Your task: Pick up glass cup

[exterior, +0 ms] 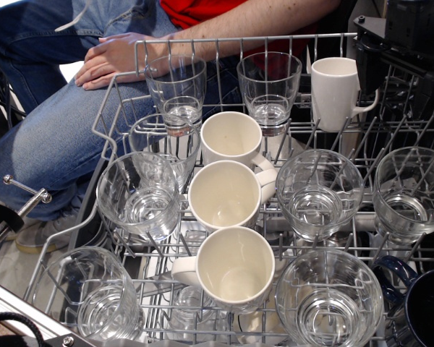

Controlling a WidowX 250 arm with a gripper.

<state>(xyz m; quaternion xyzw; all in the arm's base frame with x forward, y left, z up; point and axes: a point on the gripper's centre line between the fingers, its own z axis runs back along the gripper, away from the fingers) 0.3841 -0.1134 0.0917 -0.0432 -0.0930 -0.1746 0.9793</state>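
Several wide, round-bodied glass cups stand upright in a wire dish rack [130, 65]. One is at centre right [318, 191], one at the far right [412, 191] and one at the front right [329, 296]. More stand on the left [139, 195], at the front left [94, 293] and behind [163, 141]. A black machine part [401, 36] shows at the top right, above the rack's back right corner. It looks like my gripper's body. Its open fingers show, and it touches no cup.
Two taller narrow tumblers [177, 90] [269, 87] stand at the back. Three white mugs [231, 137] [224, 194] [235, 267] line the middle, and another [335, 90] stands at the back right. A dark blue mug [419, 311] is at the front right. A seated person's hand [119, 58] rests behind the rack.
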